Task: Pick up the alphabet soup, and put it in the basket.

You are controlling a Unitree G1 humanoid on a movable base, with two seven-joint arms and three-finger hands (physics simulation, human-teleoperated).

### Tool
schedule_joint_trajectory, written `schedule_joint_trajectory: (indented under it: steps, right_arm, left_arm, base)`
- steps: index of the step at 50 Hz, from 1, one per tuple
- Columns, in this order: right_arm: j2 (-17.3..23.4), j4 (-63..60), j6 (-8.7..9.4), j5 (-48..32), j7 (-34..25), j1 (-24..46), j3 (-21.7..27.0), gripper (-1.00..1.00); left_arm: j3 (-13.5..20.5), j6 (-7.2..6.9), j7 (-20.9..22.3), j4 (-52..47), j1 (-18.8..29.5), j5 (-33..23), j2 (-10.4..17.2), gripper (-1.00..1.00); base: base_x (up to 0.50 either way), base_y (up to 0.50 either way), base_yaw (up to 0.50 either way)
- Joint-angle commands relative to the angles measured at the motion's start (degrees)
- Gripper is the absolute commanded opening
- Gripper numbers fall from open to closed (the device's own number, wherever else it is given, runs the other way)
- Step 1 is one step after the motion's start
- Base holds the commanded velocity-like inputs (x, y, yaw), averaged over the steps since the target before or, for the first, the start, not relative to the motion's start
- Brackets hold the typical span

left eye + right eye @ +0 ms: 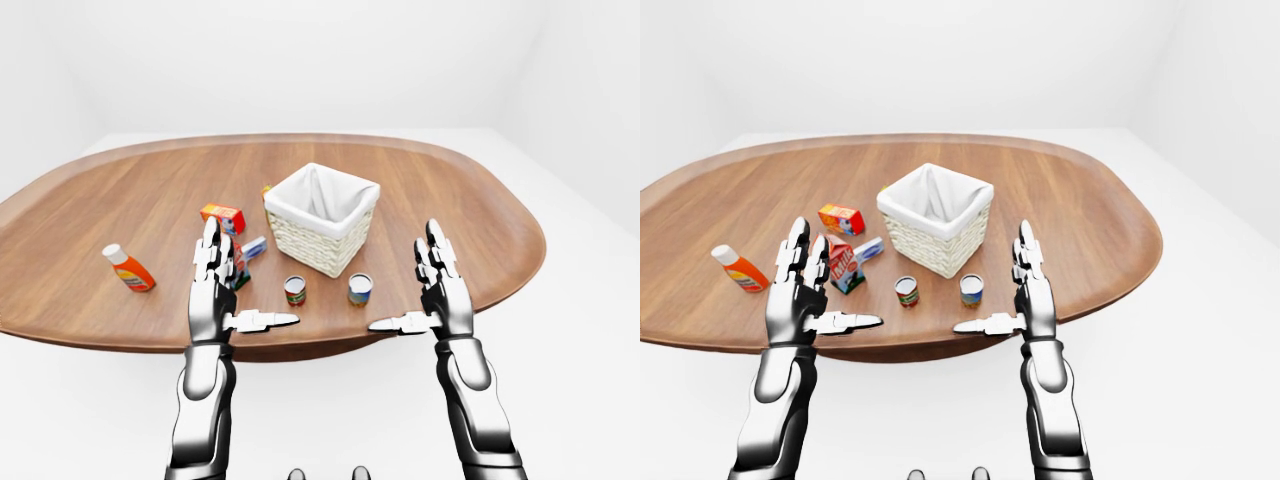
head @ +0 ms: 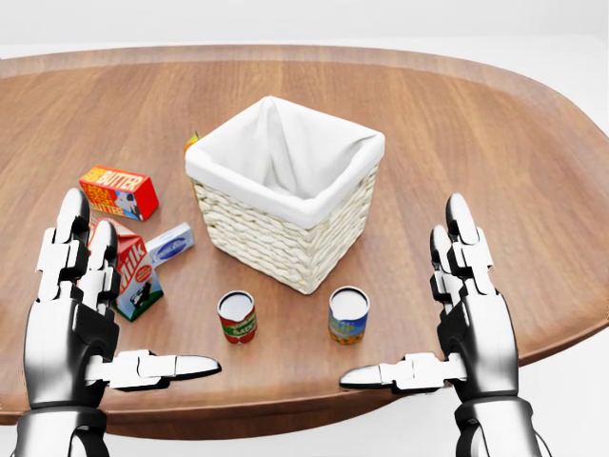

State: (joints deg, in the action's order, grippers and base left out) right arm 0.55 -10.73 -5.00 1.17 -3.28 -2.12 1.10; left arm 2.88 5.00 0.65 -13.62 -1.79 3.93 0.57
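While unheld, alphabet soup (image 2: 238, 317) between left robot hand (image 2: 81, 314) and right robot hand (image 2: 457, 319), both spread empty.

Head view: wicker basket (image 2: 285, 233) with white liner, mid-table (image 2: 495, 124). Below it, two upright cans apart: red-green can (image 2: 237, 317) on the left, blue-yellow can (image 2: 348, 315) on the right. Butter box (image 2: 119, 191), milk carton (image 2: 133, 271), small blue box (image 2: 170, 245) at left. Left hand (image 2: 81, 328) and right hand (image 2: 471, 324) both spread, holding nothing.
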Motion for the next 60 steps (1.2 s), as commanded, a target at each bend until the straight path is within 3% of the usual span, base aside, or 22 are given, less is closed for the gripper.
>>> schedule_joint_trajectory:
  steps: [1,27,60]
  right_arm:
    - [-0.1,-0.6,0.0,-0.3,0.0,-0.2,-0.2,1.0]
    - [0.0,0.9,0.0,-0.2,-0.2,0.1,0.0,1.0]
    - [0.0,1.0,0.0,-0.6,-0.2,-0.2,-0.3,1.0]
  left_arm:
    - [0.0,0.0,0.1,-0.1,0.0,0.0,0.0,1.0]
    - [0.0,0.0,0.0,0.0,-0.1,0.0,-0.1,1.0]
    - [-0.1,0.0,0.0,0.0,-0.1,-0.1,-0.1,1.0]
  base:
    - [0.41,0.0,0.0]
    - [0.35,0.0,0.0]
    - [0.18,-0.01,0.0]
